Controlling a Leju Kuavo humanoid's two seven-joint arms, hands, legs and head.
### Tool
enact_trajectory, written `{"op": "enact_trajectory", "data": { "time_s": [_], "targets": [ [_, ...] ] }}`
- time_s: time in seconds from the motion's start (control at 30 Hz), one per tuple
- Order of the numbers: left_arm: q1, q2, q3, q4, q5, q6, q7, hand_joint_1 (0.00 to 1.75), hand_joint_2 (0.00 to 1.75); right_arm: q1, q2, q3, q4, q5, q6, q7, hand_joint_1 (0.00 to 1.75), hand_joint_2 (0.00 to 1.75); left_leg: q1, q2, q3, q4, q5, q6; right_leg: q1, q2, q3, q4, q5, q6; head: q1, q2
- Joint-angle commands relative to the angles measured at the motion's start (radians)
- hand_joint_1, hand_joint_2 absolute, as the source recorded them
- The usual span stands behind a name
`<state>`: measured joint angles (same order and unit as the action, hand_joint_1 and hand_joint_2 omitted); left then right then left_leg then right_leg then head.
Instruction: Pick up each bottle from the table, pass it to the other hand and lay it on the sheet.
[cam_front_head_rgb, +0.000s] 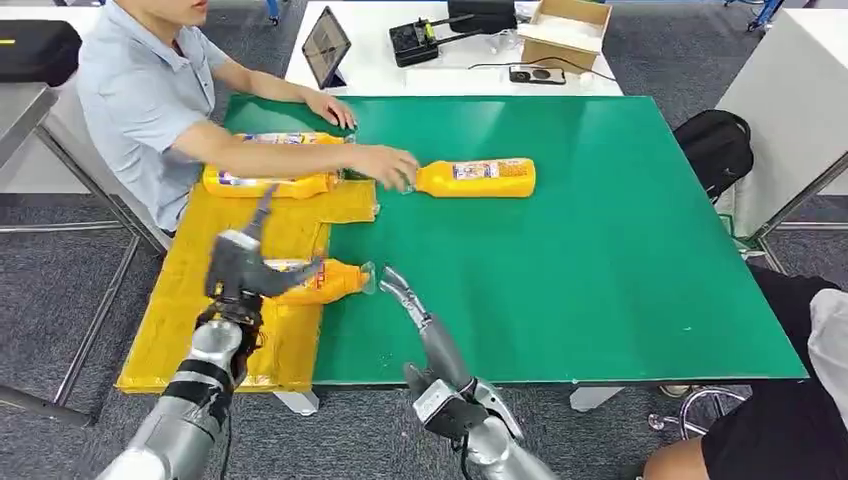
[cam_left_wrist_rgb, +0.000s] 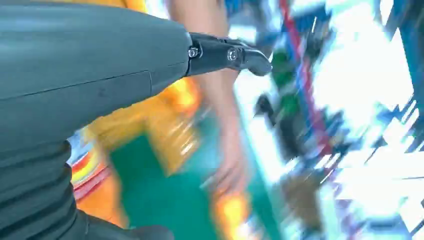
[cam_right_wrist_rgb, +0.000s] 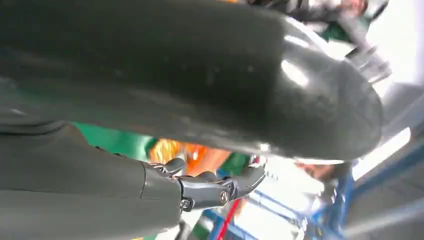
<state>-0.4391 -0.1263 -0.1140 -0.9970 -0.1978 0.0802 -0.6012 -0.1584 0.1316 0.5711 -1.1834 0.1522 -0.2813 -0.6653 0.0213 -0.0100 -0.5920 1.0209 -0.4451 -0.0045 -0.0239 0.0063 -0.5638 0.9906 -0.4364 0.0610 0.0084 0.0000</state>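
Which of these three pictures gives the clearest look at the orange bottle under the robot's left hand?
The head view: the bottle lies sideways under the open left hand, across the yellow sheet's edge, cap toward the right hand. The left wrist view gives only blurred orange patches; the right wrist view shows a small orange patch beyond the fingers.

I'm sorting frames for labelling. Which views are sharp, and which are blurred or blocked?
Head view: sharp, evenly lit; the bottle under the left hand is clear. Left wrist view: heavily motion-blurred behind the hand's cover. Right wrist view: soft, mostly blocked by the right hand.
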Motion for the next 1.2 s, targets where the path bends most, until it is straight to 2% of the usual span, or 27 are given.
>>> {"op": "enact_trajectory", "data": {
  "time_s": [0.03, 0.07, 0.13, 0.2, 0.23, 0.27, 0.33, 0.37, 0.4, 0.43, 0.47, 0.5, 0.53, 0.57, 0.63, 0.67, 0.77, 1.03, 1.2],
  "targets": [
    [0.113, -0.096, 0.079, -0.319, 0.388, 0.047, 0.055, 0.0, 1.75, -0.003, -0.072, 0.173, -0.269, 0.027, -0.376, -0.033, 0.0, 1.75, 0.0, 0.002, -0.002, 0.001, -0.001, 0.001, 0.0, 0.001, -0.002, 0.001, 0.0, -0.002, 0.0, 0.0],
    [0.128, -0.112, 0.093, -0.319, 0.479, 0.03, 0.086, 0.0, 1.75, 0.023, -0.07, 0.138, -0.324, 0.065, -0.417, -0.033, 0.0, 1.75, 0.0, 0.003, -0.002, 0.002, -0.001, 0.001, 0.001, 0.002, -0.002, 0.001, 0.0, -0.003, 0.0, 0.0],
    [0.159, -0.11, 0.086, -0.333, 0.518, 0.018, 0.084, 0.0, 1.75, 0.057, -0.069, 0.098, -0.37, 0.077, -0.417, -0.033, 0.0, 1.75, 0.0, 0.001, -0.003, 0.001, 0.0, 0.002, 0.001, -0.001, -0.003, 0.0, 0.0, -0.002, 0.0, 0.0],
    [0.222, -0.097, 0.064, -0.384, 0.514, 0.058, 0.066, 0.0, 1.75, 0.103, -0.057, 0.033, -0.413, -0.021, -0.408, -0.033, 0.0, 1.75, 0.0, 0.0, -0.002, -0.001, 0.0, 0.001, 0.0, -0.001, -0.002, -0.001, 0.0, -0.002, 0.0, 0.0],
    [0.282, -0.09, 0.056, -0.429, 0.493, 0.072, 0.049, 0.0, 1.75, 0.126, -0.056, -0.017, -0.395, -0.04, -0.397, -0.033, 0.0, 1.75, 0.0, 0.001, 0.0, -0.002, -0.001, 0.002, 0.0, -0.001, -0.001, -0.002, -0.001, -0.003, 0.0, 0.0],
    [0.338, -0.075, 0.039, -0.468, 0.446, 0.09, 0.047, 0.0, 1.75, 0.141, -0.055, -0.075, -0.331, 0.066, -0.417, -0.033, 0.0, 1.75, 0.0, 0.003, 0.001, -0.002, -0.001, 0.002, 0.001, 0.001, 0.0, -0.003, -0.001, -0.003, 0.0, 0.0],
    [0.371, -0.065, 0.027, -0.481, 0.407, 0.103, 0.035, 0.0, 1.75, 0.144, -0.072, -0.103, -0.292, 0.089, -0.417, -0.033, 0.0, 1.75, 0.0, 0.004, 0.004, -0.004, -0.002, 0.002, 0.0, 0.002, 0.003, -0.005, 0.0, -0.003, 0.0, 0.0],
    [0.419, -0.065, 0.016, -0.509, 0.344, 0.131, 0.011, 0.0, 1.75, 0.143, -0.057, -0.191, -0.2, 0.074, -0.327, -0.033, 0.0, 1.75, 0.0, 0.003, 0.003, -0.003, -0.001, 0.002, 0.0, 0.001, 0.001, -0.004, 0.0, -0.002, 0.0, 0.0],
    [0.426, -0.065, 0.016, -0.511, 0.343, 0.131, 0.011, 0.0, 1.75, 0.142, -0.061, -0.198, -0.202, 0.073, -0.318, -0.033, 0.0, 1.75, 0.0, 0.003, 0.005, -0.004, -0.002, 0.002, 0.001, 0.001, 0.004, -0.006, 0.0, -0.003, 0.0, 0.0],
    [0.453, -0.053, 0.0, -0.524, 0.29, 0.148, 0.005, 0.0, 1.75, 0.131, -0.063, -0.239, -0.135, 0.098, -0.29, -0.009, 0.0, 1.75, 0.0, 0.002, 0.003, -0.003, -0.001, 0.002, 0.001, 0.0, 0.002, -0.005, 0.0, -0.002, 0.0, 0.0],
    [0.485, -0.055, -0.009, -0.545, 0.254, 0.157, 0.003, 0.0, 1.75, 0.11, -0.061, -0.294, -0.079, 0.205, -0.272, 0.02, 0.0, 1.75, 0.0, 0.002, 0.002, -0.003, -0.001, 0.002, 0.001, 0.0, 0.002, -0.005, 0.0, -0.003, 0.0, 0.0],
    [0.503, -0.042, -0.033, -0.551, 0.189, 0.175, 0.004, 0.0, 1.75, 0.076, -0.097, -0.295, -0.011, 0.343, -0.275, 0.102, 0.0, 1.75, 0.0, 0.003, 0.0, -0.003, -0.001, 0.001, 0.001, 0.001, 0.0, -0.004, 0.0, -0.002, 0.0, 0.0],
    [0.511, -0.04, -0.041, -0.553, 0.153, 0.192, 0.004, 0.0, 1.75, 0.062, -0.093, -0.34, 0.024, 0.355, -0.259, 0.1, 0.0, 1.75, 0.0, 0.004, 0.002, -0.004, -0.001, 0.002, 0.001, 0.002, 0.002, -0.006, 0.001, -0.002, 0.0, 0.0],
    [0.529, -0.046, -0.056, -0.571, 0.098, 0.22, 0.011, 0.0, 1.75, 0.014, -0.103, -0.368, 0.105, 0.457, -0.256, 0.188, 0.0, 1.75, 0.0, 0.003, -0.001, -0.002, -0.001, 0.001, 0.001, 0.001, -0.001, -0.004, 0.001, -0.002, 0.0, 0.0],
    [0.534, -0.049, -0.064, -0.581, 0.088, 0.224, 0.019, 0.0, 1.75, -0.011, -0.105, -0.385, 0.142, 0.474, -0.238, 0.181, 0.0, 1.75, 0.0, 0.003, -0.001, -0.002, -0.001, 0.002, 0.0, 0.002, -0.002, -0.003, 0.001, -0.002, 0.0, 0.0],
    [0.534, -0.045, -0.071, -0.588, 0.074, 0.226, 0.038, 0.0, 1.75, -0.039, -0.108, -0.388, 0.191, 0.508, -0.209, 0.236, 0.0, 1.75, 0.0, 0.003, -0.002, -0.002, 0.0, 0.002, 0.001, 0.001, -0.002, -0.004, 0.001, -0.002, 0.0, 0.0],
    [0.526, -0.042, -0.083, -0.598, 0.065, 0.226, 0.06, 0.0, 1.75, -0.094, -0.111, -0.384, 0.268, 0.54, -0.176, 0.262, 0.0, 1.75, 0.0, 0.003, -0.003, -0.001, 0.0, 0.002, 0.0, 0.001, -0.003, -0.003, 0.001, -0.002, 0.0, 0.0],
    [0.476, -0.043, -0.111, -0.579, 0.067, 0.218, 0.073, 0.0, 1.75, -0.214, -0.102, -0.371, 0.41, 0.636, -0.218, 0.3, 0.0, 1.75, 0.0, 0.003, -0.003, -0.001, 0.001, 0.002, 0.0, 0.001, -0.004, -0.002, 0.002, -0.001, -0.001, 0.0],
    [0.43, -0.045, -0.136, -0.55, 0.099, 0.198, 0.084, 0.0, 1.75, -0.333, -0.112, -0.337, 0.529, 0.737, -0.239, 0.378, 0.0, 1.75, -0.001, 0.002, -0.004, 0.0, 0.001, 0.002, 0.0, 0.001, -0.005, -0.001, 0.002, 0.0, 0.0, 0.0]
  ]
}}
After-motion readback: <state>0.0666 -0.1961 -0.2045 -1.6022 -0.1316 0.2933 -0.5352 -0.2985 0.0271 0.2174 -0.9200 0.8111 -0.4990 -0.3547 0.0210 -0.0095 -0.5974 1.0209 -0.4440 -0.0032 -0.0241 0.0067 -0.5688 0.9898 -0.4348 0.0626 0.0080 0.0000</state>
